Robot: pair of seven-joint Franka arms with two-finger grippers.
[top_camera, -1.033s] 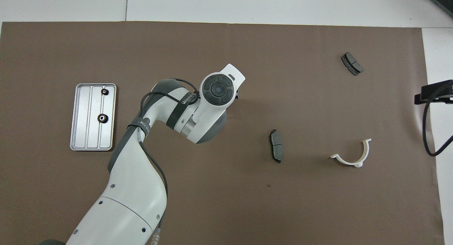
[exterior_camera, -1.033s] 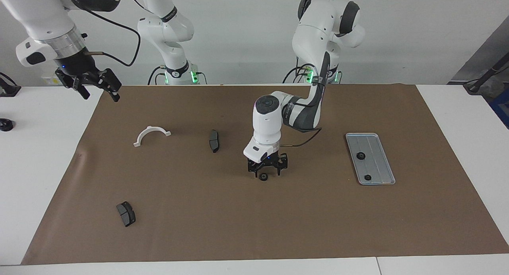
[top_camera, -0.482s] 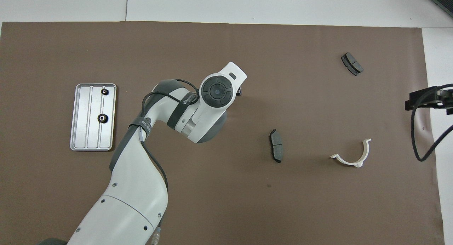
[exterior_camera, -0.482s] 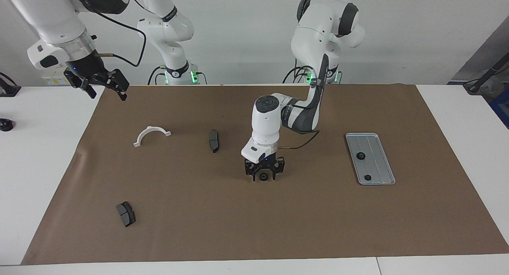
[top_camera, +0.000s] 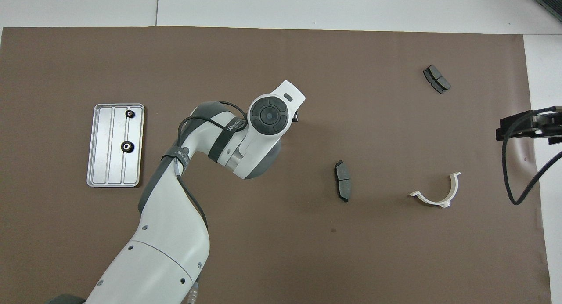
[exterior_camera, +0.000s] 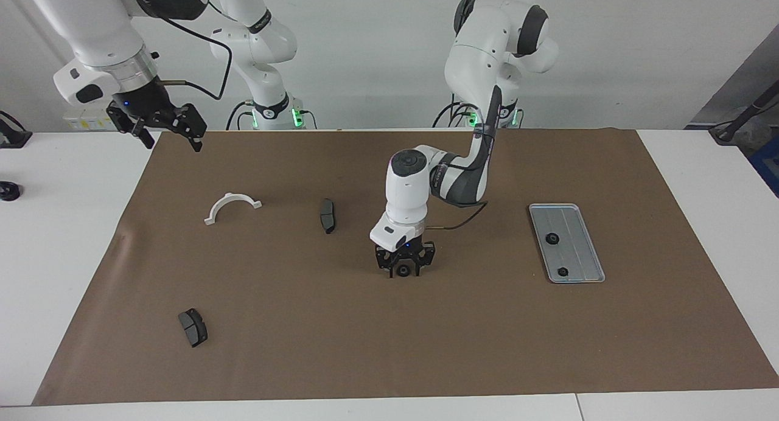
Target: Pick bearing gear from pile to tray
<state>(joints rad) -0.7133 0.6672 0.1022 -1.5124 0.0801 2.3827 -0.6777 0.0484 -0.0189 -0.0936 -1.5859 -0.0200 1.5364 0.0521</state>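
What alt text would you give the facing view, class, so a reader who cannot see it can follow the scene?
The left gripper is down on the brown mat, its fingers around a small black gear. Toward the left arm's end lies a metal tray holding two gears, while a white bracket and two brake pads lie toward the right arm's end, where the right gripper hangs open above the mat's corner.

White glossy arm shells, dark grey joints, black cables, green base lights
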